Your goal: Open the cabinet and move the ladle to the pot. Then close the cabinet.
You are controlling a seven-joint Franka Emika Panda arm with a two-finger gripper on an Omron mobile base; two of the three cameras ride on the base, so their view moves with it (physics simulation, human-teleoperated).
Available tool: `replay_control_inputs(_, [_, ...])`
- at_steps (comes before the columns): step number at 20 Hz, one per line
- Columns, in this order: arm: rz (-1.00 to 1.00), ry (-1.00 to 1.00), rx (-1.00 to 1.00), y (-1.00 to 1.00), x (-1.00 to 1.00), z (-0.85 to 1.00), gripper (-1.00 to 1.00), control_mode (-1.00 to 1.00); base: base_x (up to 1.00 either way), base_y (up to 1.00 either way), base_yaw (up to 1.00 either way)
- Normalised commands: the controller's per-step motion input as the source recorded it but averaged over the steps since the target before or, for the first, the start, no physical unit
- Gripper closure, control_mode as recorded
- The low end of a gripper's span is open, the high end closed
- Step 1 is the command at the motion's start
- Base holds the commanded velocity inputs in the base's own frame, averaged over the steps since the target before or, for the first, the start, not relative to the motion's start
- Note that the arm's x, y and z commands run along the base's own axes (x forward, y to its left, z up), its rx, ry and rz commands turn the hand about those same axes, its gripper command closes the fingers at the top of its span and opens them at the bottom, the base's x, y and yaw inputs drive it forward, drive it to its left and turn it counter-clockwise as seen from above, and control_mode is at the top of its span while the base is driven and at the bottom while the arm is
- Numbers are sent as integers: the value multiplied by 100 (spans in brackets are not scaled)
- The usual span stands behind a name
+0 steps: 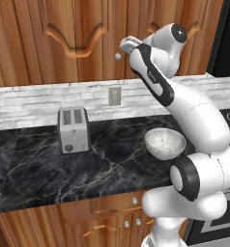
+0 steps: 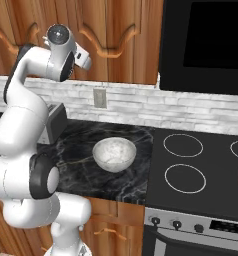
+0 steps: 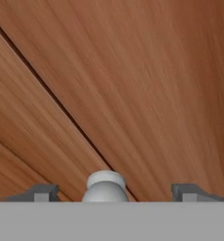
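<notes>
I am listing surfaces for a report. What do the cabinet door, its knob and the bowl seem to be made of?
The cabinet looks like reddish-brown wood with visible grain. Its knob seems to be smooth, matte silver metal. The bowl is white with grey speckles, perhaps ceramic or enamel; the look leaves that open.

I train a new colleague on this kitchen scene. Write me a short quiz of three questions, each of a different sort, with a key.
1. True or false: the cabinet doors are shut.
2. What sits between the fingertips of the gripper? A) a round silver knob B) a ladle C) a toaster lever
3. Fill in: on the counter, the white speckled bowl stands to the ___ of the toaster in the left base view.

Key: 1 true. 2 A. 3 right.
</notes>
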Motion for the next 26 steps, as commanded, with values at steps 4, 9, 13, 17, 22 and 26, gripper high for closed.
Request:
replay_control_inputs(4, [0,0,0,0,0,0,100,-100,0,0,0])
replay_control_inputs(9, [0,0,0,0,0,0,100,-100,0,0,0])
replay_control_inputs(13, [0,-2,0,0,-1,0,100,-100,0,0,0])
replay_control_inputs(17, [0,-12,0,0,-24,0,100,-100,0,0,0])
replay_control_inputs(22, [0,-10,0,-11,-38,0,100,-100,0,0,0])
replay_control_inputs(26, [0,-10,0,-28,-50,6,100,-100,0,0,0])
